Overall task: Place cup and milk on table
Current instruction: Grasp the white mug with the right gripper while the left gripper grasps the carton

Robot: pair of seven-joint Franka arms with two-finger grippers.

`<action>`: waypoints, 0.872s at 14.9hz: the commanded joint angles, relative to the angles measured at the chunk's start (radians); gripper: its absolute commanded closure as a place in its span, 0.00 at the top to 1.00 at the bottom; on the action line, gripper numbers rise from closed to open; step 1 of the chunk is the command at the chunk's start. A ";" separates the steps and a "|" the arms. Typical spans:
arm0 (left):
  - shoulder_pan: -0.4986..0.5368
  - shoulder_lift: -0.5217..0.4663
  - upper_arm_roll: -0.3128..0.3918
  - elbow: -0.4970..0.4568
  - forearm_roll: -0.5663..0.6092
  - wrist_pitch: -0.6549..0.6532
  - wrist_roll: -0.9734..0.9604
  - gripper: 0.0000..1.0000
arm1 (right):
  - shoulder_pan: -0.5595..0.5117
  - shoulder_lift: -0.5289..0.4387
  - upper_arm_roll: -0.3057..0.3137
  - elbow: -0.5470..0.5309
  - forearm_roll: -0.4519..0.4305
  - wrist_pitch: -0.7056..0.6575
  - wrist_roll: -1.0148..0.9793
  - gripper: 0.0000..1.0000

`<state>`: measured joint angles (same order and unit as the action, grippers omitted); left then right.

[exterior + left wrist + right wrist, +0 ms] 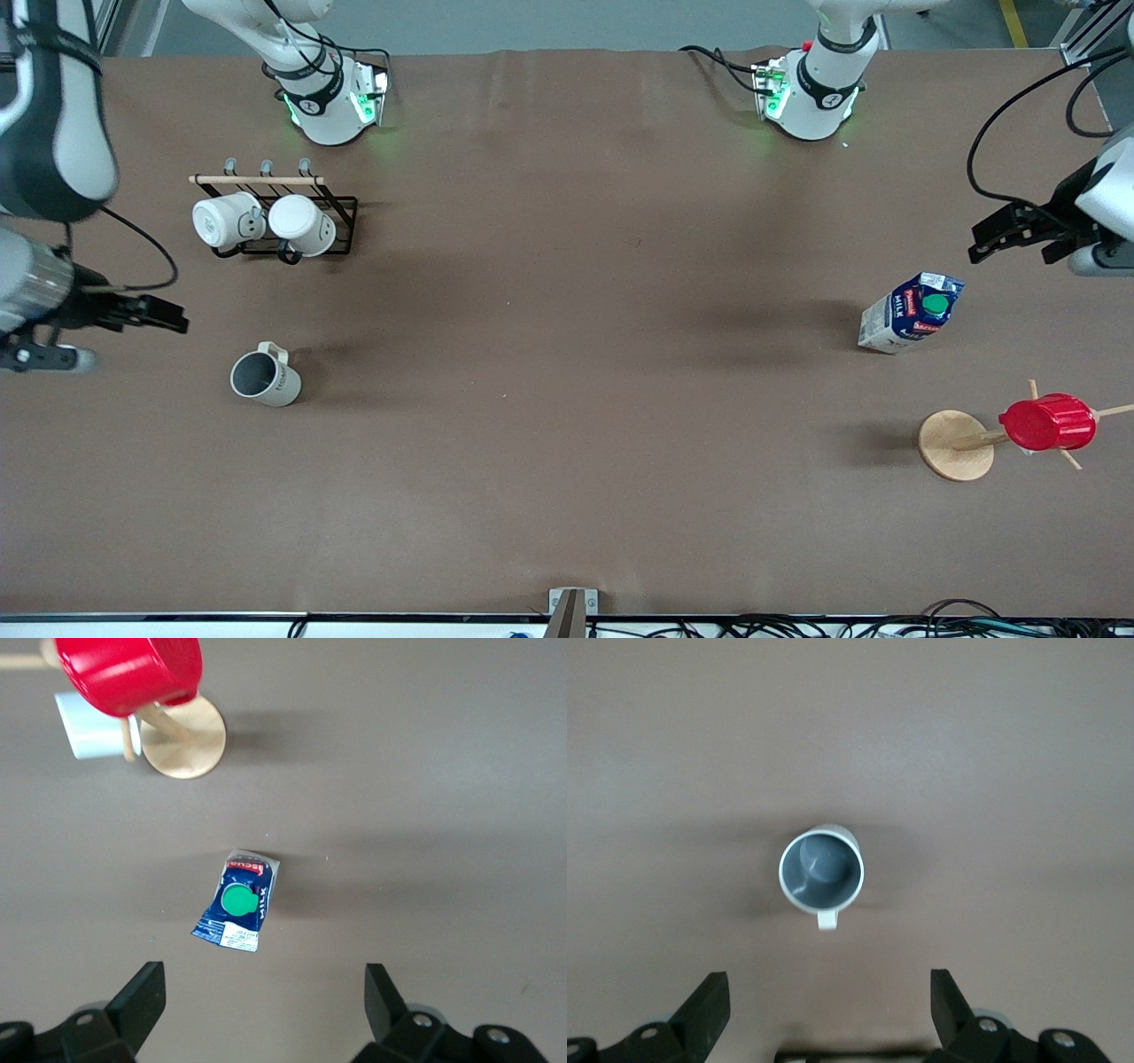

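The cup (266, 375), cream-white with a dark grey inside, stands upright on the brown table (567, 372) toward the right arm's end. It also shows in the right wrist view (821, 871). The milk (911, 312), a blue and white carton with a green cap, stands on the table toward the left arm's end. It also shows in the left wrist view (239, 901). My right gripper (164, 315) (829, 985) is open and empty, up over the table beside the cup. My left gripper (1010, 241) (264, 979) is open and empty, up over the table beside the milk.
A black wire rack (341, 221) with two white mugs (266, 221) stands farther from the front camera than the cup. A round wooden disc base (955, 445) with pegs carries a red cup (1048, 423), nearer to the front camera than the milk.
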<state>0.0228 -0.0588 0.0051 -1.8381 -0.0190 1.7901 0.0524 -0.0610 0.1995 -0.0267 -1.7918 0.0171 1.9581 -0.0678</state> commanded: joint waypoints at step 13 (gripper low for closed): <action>0.020 0.177 0.016 -0.176 0.005 0.357 0.173 0.98 | -0.014 0.231 0.004 -0.236 -0.012 0.608 -0.132 0.93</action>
<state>0.0334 0.0840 0.0244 -2.0193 -0.0190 2.1173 0.1856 -0.0632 0.4311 -0.0299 -1.9891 0.0157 2.5099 -0.1871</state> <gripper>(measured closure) 0.013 0.026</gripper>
